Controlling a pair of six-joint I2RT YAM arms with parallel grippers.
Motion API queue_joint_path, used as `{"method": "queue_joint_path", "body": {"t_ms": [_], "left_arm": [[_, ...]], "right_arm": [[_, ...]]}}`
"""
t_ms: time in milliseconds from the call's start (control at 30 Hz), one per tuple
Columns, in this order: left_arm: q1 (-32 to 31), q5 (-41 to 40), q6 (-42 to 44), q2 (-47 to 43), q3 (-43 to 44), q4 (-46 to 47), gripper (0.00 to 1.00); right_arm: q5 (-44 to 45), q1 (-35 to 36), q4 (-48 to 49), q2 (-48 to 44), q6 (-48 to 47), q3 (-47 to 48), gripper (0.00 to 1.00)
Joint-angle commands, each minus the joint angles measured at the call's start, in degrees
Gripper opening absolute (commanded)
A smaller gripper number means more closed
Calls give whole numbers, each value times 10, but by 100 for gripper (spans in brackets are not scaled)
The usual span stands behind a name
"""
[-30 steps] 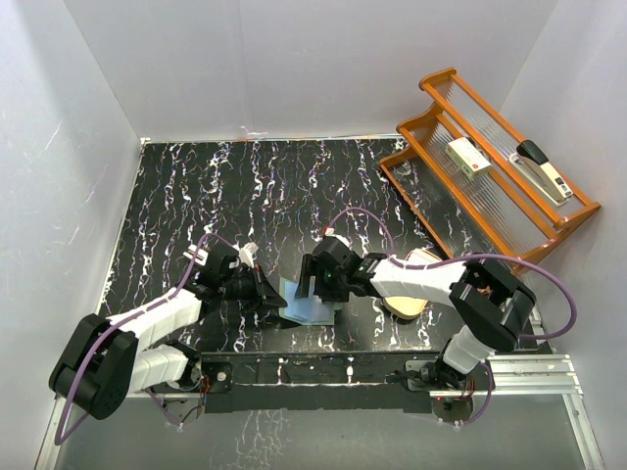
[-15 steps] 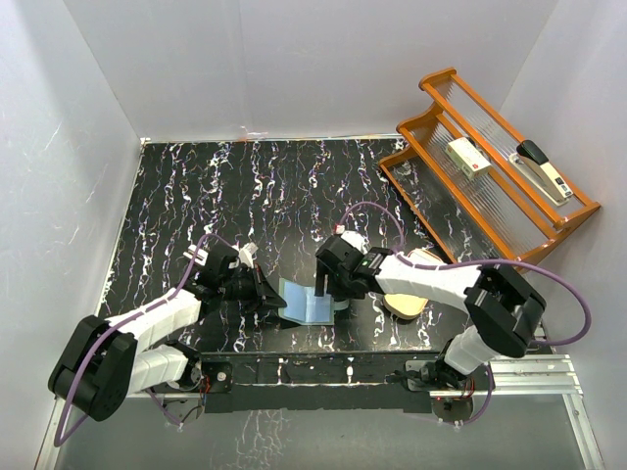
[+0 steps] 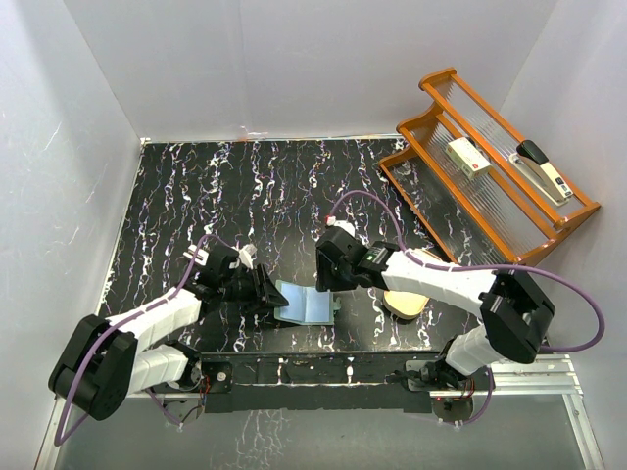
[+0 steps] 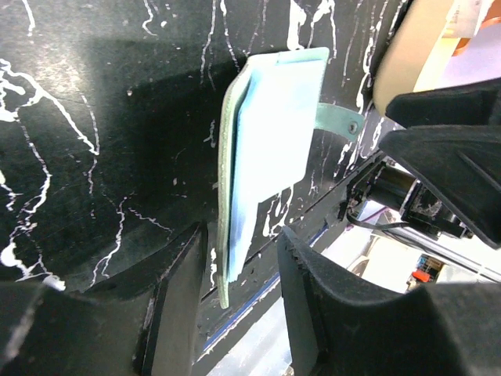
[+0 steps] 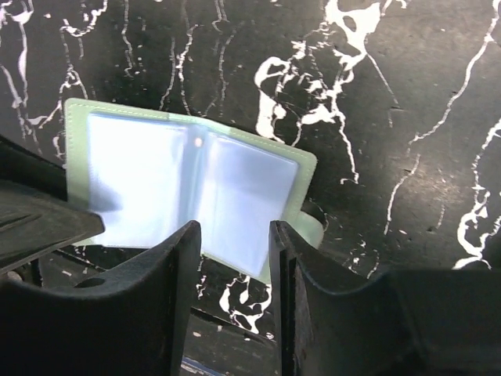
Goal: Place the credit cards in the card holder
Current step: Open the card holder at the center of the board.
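While the small sage-green folding card holder (image 3: 306, 304) lies spread open and flat on the black white-veined desk (image 3: 196, 186), between the two arms near the front edge, the job looks close to done. In the right wrist view each half of the holder shows a pale blue rectangular panel (image 5: 137, 180) framed by the green rim. I take these for the thin pale blue credit cards seated in their pockets, though the glare makes it hard to tell card from clear sleeve. No loose card shows anywhere on the desk in the overhead view.

The left end effector (image 4: 241, 243) is released. Its fingers stand apart with the near edge of the holder between them and a gap on each side. The right end effector (image 5: 232, 231) hangs just above the holder's back right corner, fingers parted and gripping nothing.

The green snap tab (image 4: 338, 119) sticks out unfastened, so what is left is probably checking the cards are fully in and perhaps folding the holder.
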Motion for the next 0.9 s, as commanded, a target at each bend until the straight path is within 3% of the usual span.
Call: {"method": "queue_joint_path", "body": {"t_ms": [0, 167, 367, 467, 633, 867], "left_arm": [[-2, -19, 20, 4, 27, -39, 40], [-2, -38, 44, -6, 43, -78, 29], [-2, -42, 62, -17, 53, -100, 7], [-2, -38, 60, -21, 50, -97, 0], [-2, -32, 61, -27, 46, -95, 0], [-2, -23, 63, -35, 48, -100, 0]], "right_arm": [[-19, 1, 43, -4, -17, 17, 37], [80, 1, -51, -5, -88, 88, 40], [85, 0, -115, -29, -244, 142, 53], [149, 0, -156, -33, -298, 169, 55], [244, -10, -172, -53, -403, 157, 54], [224, -92, -181, -100, -533, 97, 55]]}}
